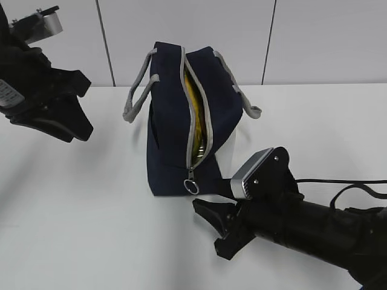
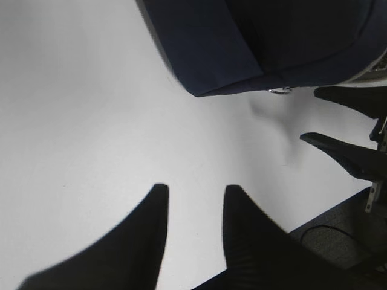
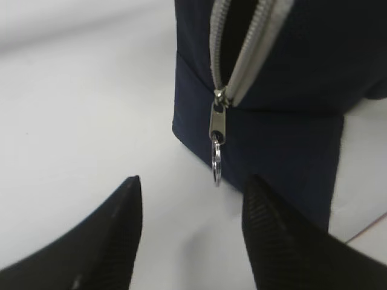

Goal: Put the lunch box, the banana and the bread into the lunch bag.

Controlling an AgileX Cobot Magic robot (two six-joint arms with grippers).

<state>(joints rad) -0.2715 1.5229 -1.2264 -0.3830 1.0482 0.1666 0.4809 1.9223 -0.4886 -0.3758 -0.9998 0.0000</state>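
The lunch bag [image 1: 181, 121] is a boxy navy-blue fabric bag with grey webbing handles [image 1: 138, 90]. It stands on the white worktop [image 1: 91, 211], near the rear wall. Its grey zipper [image 3: 242, 48] is open along the top, and something yellow [image 1: 195, 106] shows through the gap; what it is cannot be told. The slider sits at the near end, with a metal ring pull [image 3: 216, 160] hanging below it.

The right gripper [image 3: 190, 202] is just in front of the ring pull, its jaws spread apart and holding nothing, with the ring between them but beyond the tips. The left gripper [image 2: 193, 196] hovers over the worktop, well to the left of the bag, jaws apart and empty.
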